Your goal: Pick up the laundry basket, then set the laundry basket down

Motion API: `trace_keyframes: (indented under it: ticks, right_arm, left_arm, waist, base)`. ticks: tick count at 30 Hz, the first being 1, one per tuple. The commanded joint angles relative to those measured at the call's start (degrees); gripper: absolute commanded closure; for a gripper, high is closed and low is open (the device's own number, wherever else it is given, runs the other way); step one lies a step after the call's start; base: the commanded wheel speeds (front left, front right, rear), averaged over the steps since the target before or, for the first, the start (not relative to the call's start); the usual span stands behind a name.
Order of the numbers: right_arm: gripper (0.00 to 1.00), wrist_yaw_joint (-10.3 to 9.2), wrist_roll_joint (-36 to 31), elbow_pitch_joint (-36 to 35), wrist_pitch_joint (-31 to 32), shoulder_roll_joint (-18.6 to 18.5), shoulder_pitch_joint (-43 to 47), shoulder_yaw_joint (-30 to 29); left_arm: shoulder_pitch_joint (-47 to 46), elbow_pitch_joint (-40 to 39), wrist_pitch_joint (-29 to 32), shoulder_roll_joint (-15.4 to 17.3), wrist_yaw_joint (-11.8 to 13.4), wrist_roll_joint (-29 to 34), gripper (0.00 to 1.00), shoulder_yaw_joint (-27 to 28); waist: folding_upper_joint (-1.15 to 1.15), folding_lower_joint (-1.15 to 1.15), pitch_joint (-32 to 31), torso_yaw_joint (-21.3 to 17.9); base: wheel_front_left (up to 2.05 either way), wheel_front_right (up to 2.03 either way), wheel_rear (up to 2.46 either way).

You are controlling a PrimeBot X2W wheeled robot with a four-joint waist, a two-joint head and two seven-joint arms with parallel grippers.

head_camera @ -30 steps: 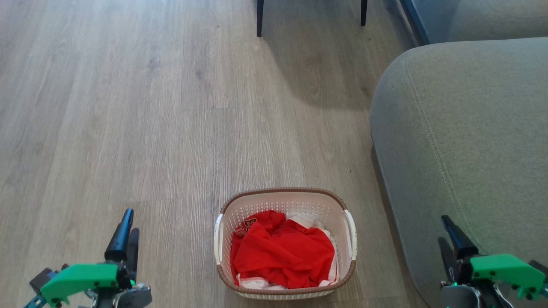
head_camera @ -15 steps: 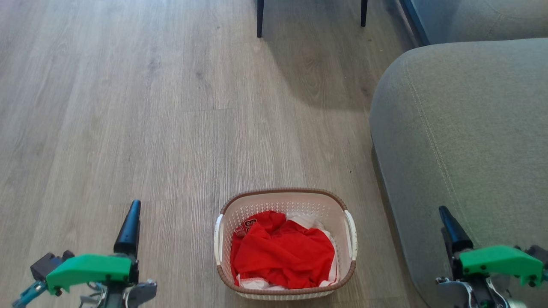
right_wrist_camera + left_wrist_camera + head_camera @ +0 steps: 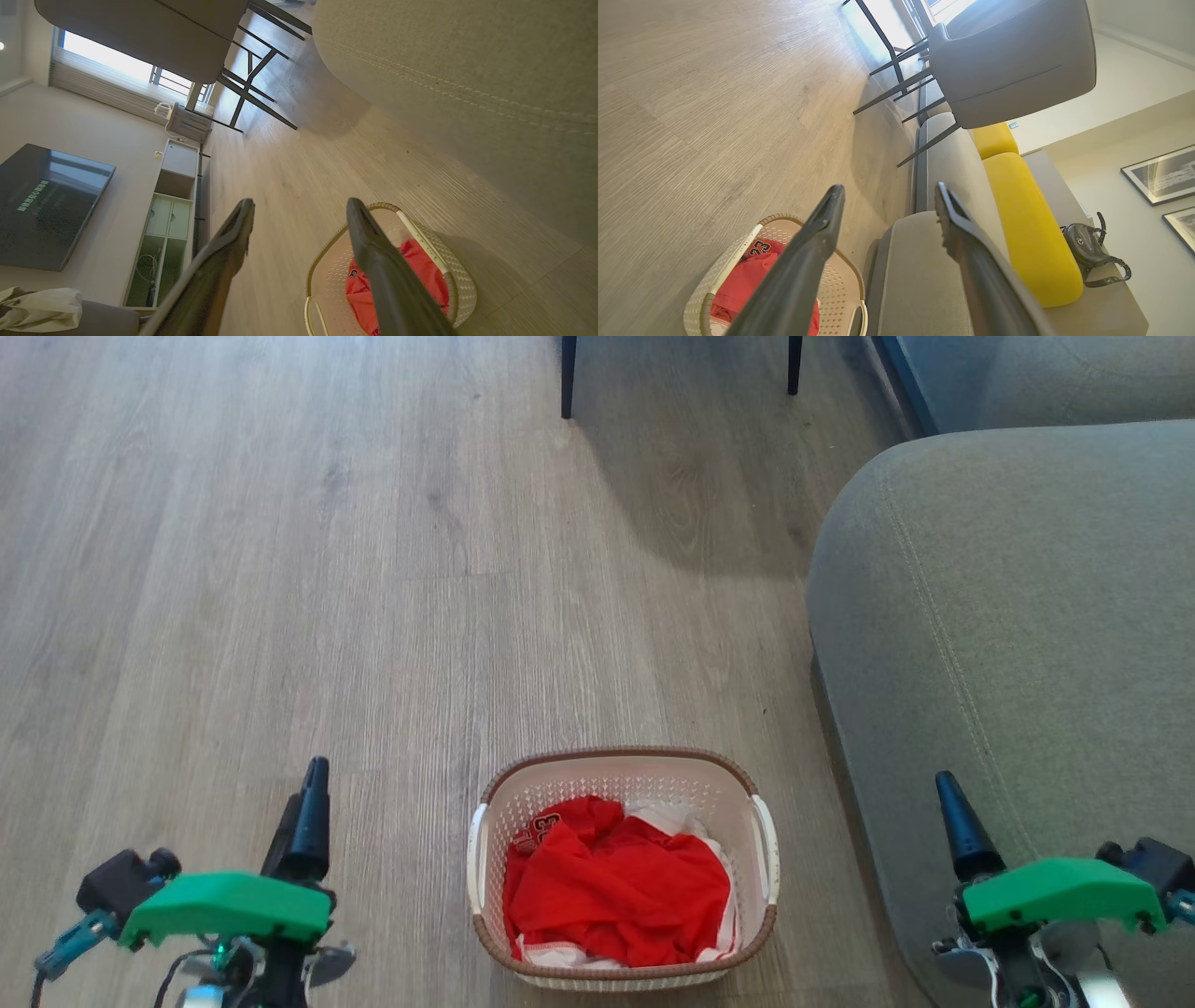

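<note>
Head view: laundry basket (image 3: 618, 752) sat on wood floor (image 3: 280, 569), bottom centre, just beside grey sofa (image 3: 1008, 616) on its R side, w/ red garment (image 3: 616, 887) inside. To its L hung the left gripper (image 3: 314, 782); the right gripper (image 3: 950, 798) was over the sofa edge. Both were clear of the basket.

Left wrist view: fingers (image 3: 817, 238) spread apart, nothing btwn them; basket at the view's lower L corner.

Right wrist view: fingers (image 3: 373, 252) also spread, empty; basket low, behind one finger.
</note>
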Motion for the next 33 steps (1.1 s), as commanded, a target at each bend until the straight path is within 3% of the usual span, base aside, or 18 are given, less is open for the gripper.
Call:
trace_keyframes:
  ticks: [1, 33]
  right_arm:
    - [0.00, 0.00, -2.4, -2.6, -0.8, -0.5, -2.1, 0.9]
    - [0.00, -0.01, -26.1, -5.2, -6.2, -0.7, -1.4, 5.1]
  left_arm:
    - [-2.2, -2.5, -0.8, 0.2, 0.3, 2.9, 0.00, 0.0]
    - [0.5, -3.3, -6.2, 1.3, 4.4, 29.5, 0.00, -3.1]
  waist:
    - [0.00, 0.00, 0.0, 0.0]
    - [0.00, 0.00, 0.1, 0.0]
  base:
    - [0.00, 0.00, 0.00]
    - [0.00, 0.00, 0.00]
